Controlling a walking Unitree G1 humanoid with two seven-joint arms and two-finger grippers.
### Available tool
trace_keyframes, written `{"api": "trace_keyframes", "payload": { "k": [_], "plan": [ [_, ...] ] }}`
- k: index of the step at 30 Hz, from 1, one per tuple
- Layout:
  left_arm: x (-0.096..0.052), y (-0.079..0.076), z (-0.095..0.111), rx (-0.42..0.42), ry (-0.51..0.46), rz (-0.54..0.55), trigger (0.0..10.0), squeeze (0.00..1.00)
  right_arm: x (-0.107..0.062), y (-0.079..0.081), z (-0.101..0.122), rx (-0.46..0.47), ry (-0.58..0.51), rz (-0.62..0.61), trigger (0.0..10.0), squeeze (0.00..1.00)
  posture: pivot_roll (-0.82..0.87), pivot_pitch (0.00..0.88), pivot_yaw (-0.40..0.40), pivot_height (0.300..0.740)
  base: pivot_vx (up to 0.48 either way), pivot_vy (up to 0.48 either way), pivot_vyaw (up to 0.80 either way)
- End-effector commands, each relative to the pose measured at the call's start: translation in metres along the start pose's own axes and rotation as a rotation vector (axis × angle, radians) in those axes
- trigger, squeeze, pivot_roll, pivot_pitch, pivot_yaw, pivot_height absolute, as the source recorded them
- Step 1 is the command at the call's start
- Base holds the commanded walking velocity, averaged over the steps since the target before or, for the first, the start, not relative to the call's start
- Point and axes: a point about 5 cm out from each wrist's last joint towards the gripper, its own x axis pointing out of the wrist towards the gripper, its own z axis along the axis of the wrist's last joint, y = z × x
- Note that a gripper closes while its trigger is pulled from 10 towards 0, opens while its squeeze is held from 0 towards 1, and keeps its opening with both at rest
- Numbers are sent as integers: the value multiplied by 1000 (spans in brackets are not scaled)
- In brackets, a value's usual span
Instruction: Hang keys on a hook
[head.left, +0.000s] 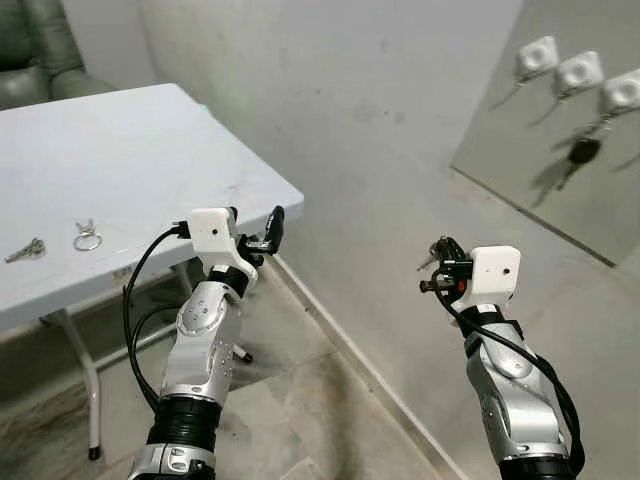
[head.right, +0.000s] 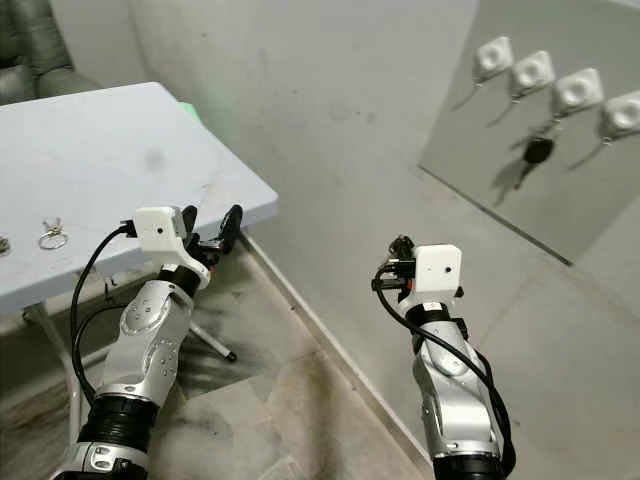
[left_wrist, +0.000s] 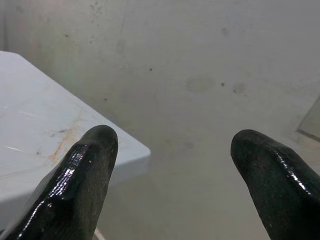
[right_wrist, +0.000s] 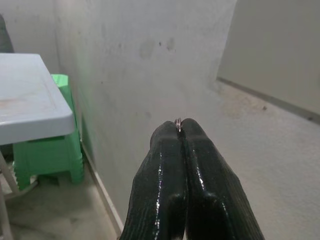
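White plastic wall hooks (head.right: 530, 72), four in a row, sit on a grey panel (head.left: 560, 190) at about two o'clock in the head views, and a black-headed key (head.right: 536, 152) already hangs beneath the third one. At about four o'clock, the right gripper (head.left: 437, 262) is raised in front of the pale plaster wall (head.left: 380, 120), below and to the left of the hooks and well apart from them. Its two black fingers (right_wrist: 172, 175) are pressed tight together, with a thin metal key ring (right_wrist: 178, 121) pinched at their tips; what seems to be a small bunch of keys (head.left: 434, 252) shows at the gripper, though it is too small to make out clearly. At about eight o'clock, the left gripper (head.left: 268, 232) is held up near the corner of a white folding table (head.left: 150, 160), its fingers (left_wrist: 80, 185) spread wide with nothing between them. On the tabletop, towards nine o'clock, lie a loose silver key ring (head.left: 87, 238) and, just beside it, a second small set of keys (head.left: 25, 250). A green plastic stool (right_wrist: 47, 155) stands under the table's edge against the wall.
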Motion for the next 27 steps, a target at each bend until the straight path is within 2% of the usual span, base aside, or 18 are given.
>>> {"api": "trace_keyframes", "payload": {
  "k": [1, 16, 27],
  "plan": [
    [1, 0, 2, 5, 4, 5, 10000, 0, 2, -1, 8, -2, -37, 1, 10000, 0, -21, 0, -55, 740, 0, 0, 0],
    [0, 1, 2, -10, -5, 13, 10000, 0, 3, -2, 11, -8, -44, 14, 10000, 0, -22, 0, -64, 740, 0, 0, 0],
    [1, 2, 1, -50, 0, 16, 10000, 0, 3, -3, 12, -12, -47, 11, 10000, 0, -30, 0, -64, 740, 0, 0, 0]
  ]
}}
